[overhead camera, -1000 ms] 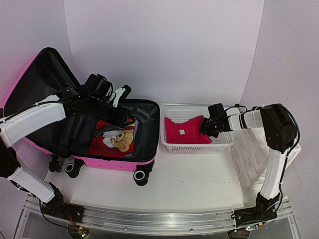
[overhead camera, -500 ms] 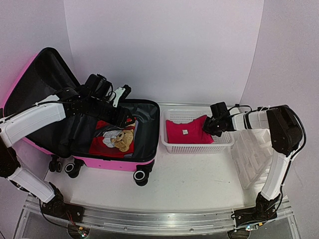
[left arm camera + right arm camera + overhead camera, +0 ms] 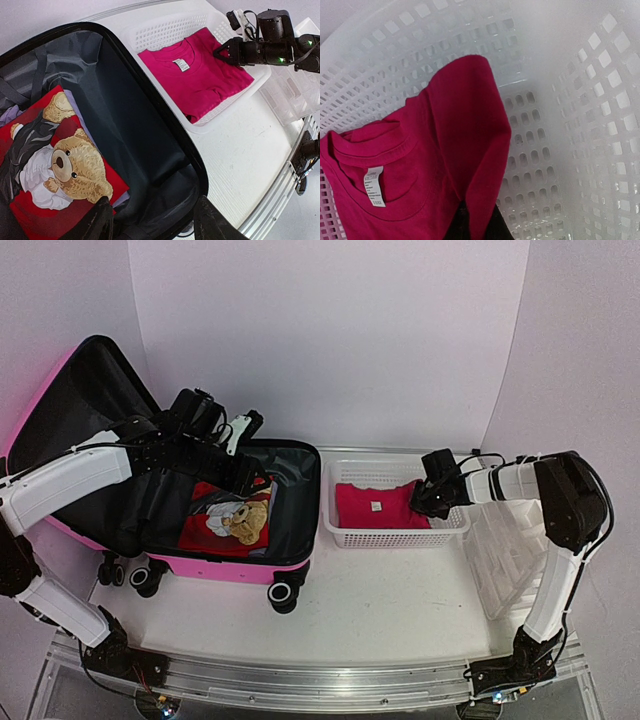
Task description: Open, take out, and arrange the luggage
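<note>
The hot-pink luggage (image 3: 230, 568) lies open at the left, its lid raised and black lining (image 3: 150, 125) showing. Inside lies a red garment with a teddy bear print (image 3: 235, 522), also in the left wrist view (image 3: 65, 165). My left gripper (image 3: 248, 476) hovers over the open luggage, open and empty (image 3: 152, 210). My right gripper (image 3: 415, 498) is in the white mesh basket (image 3: 395, 537), shut on the right edge of a pink T-shirt (image 3: 375, 505). In the right wrist view the fingers (image 3: 477, 222) pinch a fold of the shirt (image 3: 395, 175).
A white plastic drawer organizer (image 3: 510, 560) stands right of the basket, beside the right arm. The basket's wall (image 3: 560, 100) is close around the right gripper. The suitcase wheels (image 3: 282, 595) stick out at the front.
My right gripper has moved slightly right with the pink T-shirt's edge, and the shirt lies flatter in the basket. The left arm has not moved.
</note>
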Controlling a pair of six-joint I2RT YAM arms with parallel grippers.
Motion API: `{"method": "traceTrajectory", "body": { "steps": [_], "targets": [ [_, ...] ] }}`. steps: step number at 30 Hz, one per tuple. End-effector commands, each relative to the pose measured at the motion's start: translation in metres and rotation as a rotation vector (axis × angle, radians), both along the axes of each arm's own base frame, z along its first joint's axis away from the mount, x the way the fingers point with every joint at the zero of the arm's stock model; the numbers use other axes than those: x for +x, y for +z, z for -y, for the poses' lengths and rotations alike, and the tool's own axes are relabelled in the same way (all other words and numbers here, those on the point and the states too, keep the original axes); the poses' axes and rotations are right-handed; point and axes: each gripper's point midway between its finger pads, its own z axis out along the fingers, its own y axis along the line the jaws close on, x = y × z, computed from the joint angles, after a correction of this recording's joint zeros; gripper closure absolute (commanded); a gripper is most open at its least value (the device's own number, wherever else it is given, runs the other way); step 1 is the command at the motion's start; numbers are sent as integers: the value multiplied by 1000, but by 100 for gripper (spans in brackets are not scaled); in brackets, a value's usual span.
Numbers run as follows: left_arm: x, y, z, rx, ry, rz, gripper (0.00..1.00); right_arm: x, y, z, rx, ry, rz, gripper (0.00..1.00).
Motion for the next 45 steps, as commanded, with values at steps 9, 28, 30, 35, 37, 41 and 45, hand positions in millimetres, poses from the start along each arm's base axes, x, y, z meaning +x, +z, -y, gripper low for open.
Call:
{"method": "traceTrajectory", "body": {
  "steps": [9,28,30,35,37,41,45],
  "targets": [
    [20,-6,-21,87,110,55,37,-24,89,35,-334,147,-79,56],
    [109,-111,-16,449,351,-166,27,-72,142,-25,7,421,-117,2],
    [127,-112,-10,469,360,-127,28,-74,143,-31,44,439,-125,2],
    [172,-117,-2,543,404,-21,33,-79,147,-47,137,480,-142,2],
    [187,-120,-3,561,427,6,36,-81,149,-51,160,494,-136,2],
    [209,-123,-7,559,475,30,47,-88,155,-56,201,525,-125,2],
    [219,-130,-8,539,486,18,53,-92,158,-56,210,527,-118,2]
  ]
}}
